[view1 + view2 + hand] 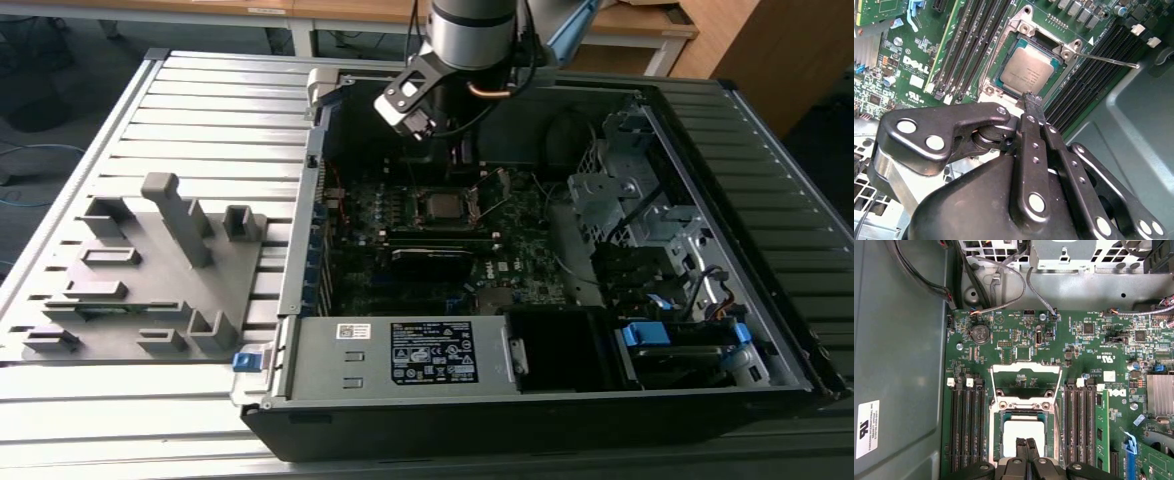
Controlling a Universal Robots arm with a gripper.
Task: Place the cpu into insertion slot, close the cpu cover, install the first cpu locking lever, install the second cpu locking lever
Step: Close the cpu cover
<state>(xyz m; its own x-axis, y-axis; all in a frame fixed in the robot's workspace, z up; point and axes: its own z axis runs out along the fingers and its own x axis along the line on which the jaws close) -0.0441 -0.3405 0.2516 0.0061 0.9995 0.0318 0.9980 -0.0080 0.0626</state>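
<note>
**CPU is in, cover and levers left to do**

So step one looks done: the cpu (1029,72) sits flat in the slot (999,57), silver top up, square to the frame as far as I can judge. The cover (1026,368) is still flipped open, laid back on the far side of the slot from the gripper, with bare board (1094,340) showing through its window. One lever (1109,59) sticks out loose to the side, not hooked down. By my reckoning that's one step of four finished.

The gripper (1026,444) hangs right over the near edge of the cpu with its fingers pinched together and nothing between them.

Hard to make out:
- whether the fingertips actually touch the cpu or just hover above it
- the second lever, which I can't pick out for sure
- the near end of the slot, which is blocked by the gripper in the first wrist view
- in the exterior view the slot is too small to tell cover from frame
</note>
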